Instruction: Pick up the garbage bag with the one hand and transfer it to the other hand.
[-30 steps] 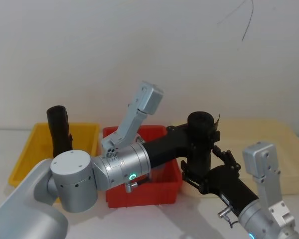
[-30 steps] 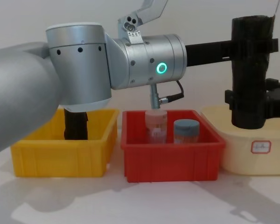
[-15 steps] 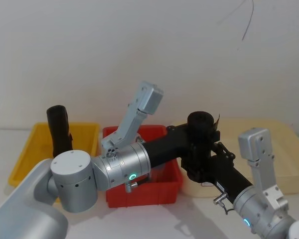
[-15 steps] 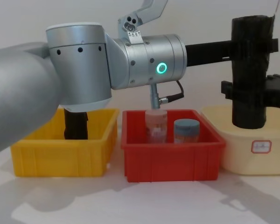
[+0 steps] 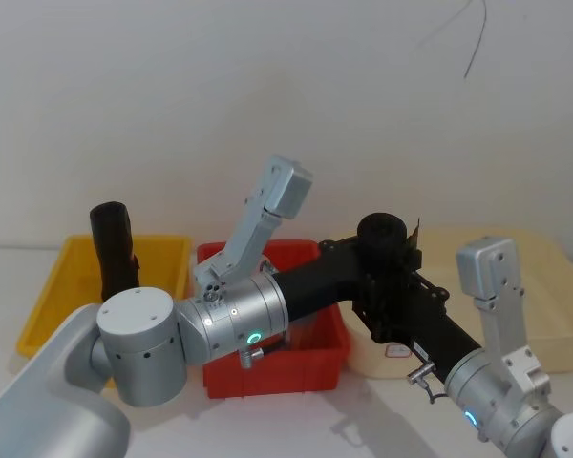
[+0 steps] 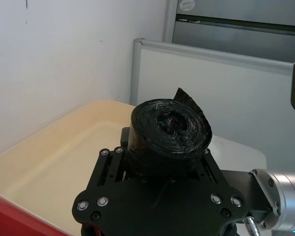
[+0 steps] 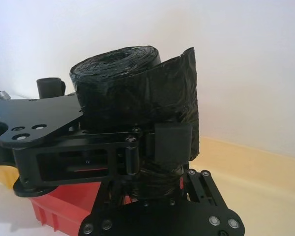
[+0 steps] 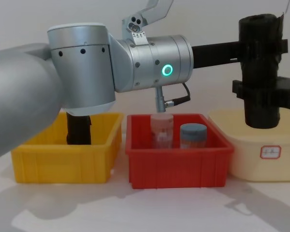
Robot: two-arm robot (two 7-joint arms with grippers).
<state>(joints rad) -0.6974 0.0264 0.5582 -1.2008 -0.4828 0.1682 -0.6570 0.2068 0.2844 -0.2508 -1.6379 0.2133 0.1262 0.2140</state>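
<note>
One garbage bag (image 8: 261, 72), a black roll, upright in the air. Two grippers on it.

The left gripper (image 8: 261, 47), on a silver arm with one green ring light (image 8: 167, 70), is clamped around the upper part of the roll. In the right wrist view a finger pad (image 7: 172, 142) presses flat on the plastic.

The right gripper (image 8: 264, 92) sits just under the left gripper, straddling the same roll lower down. Cannot tell if it has actually closed on the roll; the contact is hidden behind the black frame. A loose flap of film sticks out at the top of the roll.

Three containers sit on the table. One cream tub (image 8: 246, 159) is directly beneath both grippers, and the roll's bottom end is clear of it. One red bin (image 8: 176, 166) is below and to the left of the grippers, with two jars in it: one pink-lidded (image 8: 161, 129) and one blue-lidded (image 8: 192, 135). One yellow bin (image 8: 63, 159) is farthest left of the grippers, with one more black roll (image 5: 113, 248) standing in it.
</note>
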